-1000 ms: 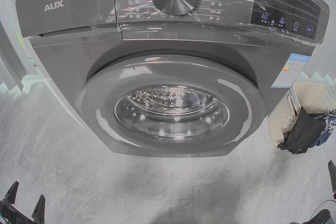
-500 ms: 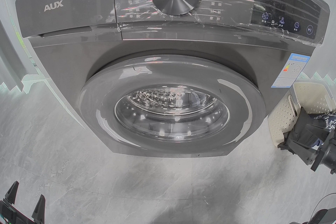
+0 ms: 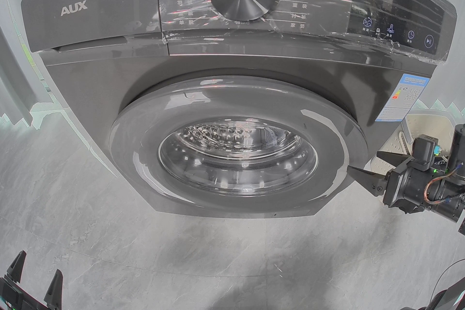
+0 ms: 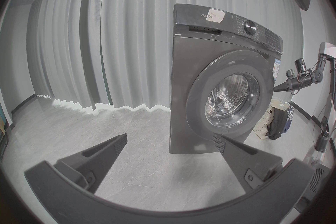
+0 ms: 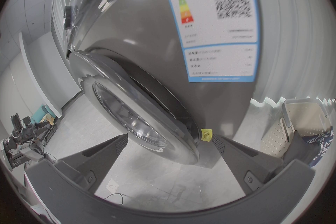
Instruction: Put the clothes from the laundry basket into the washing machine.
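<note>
The grey washing machine [image 3: 97, 83] stands in front of me with its round glass door [image 3: 237, 146] closed. My right gripper [image 3: 365, 164] is open, level with the door's right rim and pointing at it, with nothing between its fingers; its own view shows that door edge [image 5: 189, 137] close ahead. The cream laundry basket [image 3: 411, 124] stands on the floor right of the machine, partly hidden behind the right arm. Dark clothes [image 4: 278, 123] hang over the basket's [image 4: 262, 128] front; they also show as clothes [image 5: 301, 149] beside the basket [image 5: 304, 118]. My left gripper [image 3: 34, 277] is open, low at the left.
Pale tiled floor [image 3: 218, 248] spreads in front of the machine. A pleated curtain [image 4: 115, 42] runs behind and to the left of it. An energy label [image 3: 402, 98] is stuck on the machine's right front. Clutter [image 5: 21, 137] sits far off by the wall.
My right arm has moved forward and down from the right, passed in front of the basket, and come to the door's right rim. The left gripper and the machine have not moved.
</note>
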